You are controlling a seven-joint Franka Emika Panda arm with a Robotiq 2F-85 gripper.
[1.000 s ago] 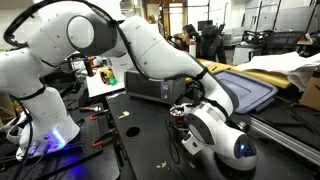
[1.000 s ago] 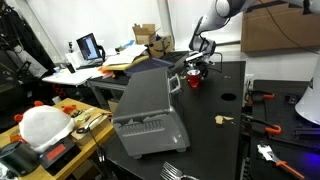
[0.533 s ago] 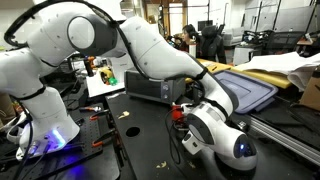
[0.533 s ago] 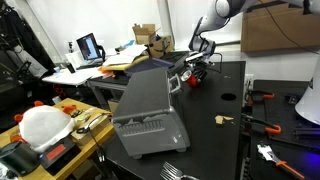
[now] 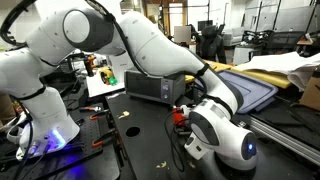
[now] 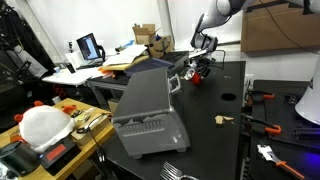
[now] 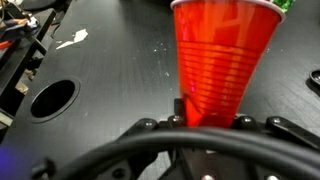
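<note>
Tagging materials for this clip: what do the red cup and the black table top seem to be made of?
Red cup: probably thin plastic, glossy; light glows through its wall, which carries fine horizontal ridges.
Black table top: hard and matte, perhaps painted metal or laminate; a clean round hole is cut in it, but the look leaves the material open.

Even indoor light, blurred wrist foreground

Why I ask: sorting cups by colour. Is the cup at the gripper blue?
No, in the wrist view the cup at the gripper is plainly red.
</note>
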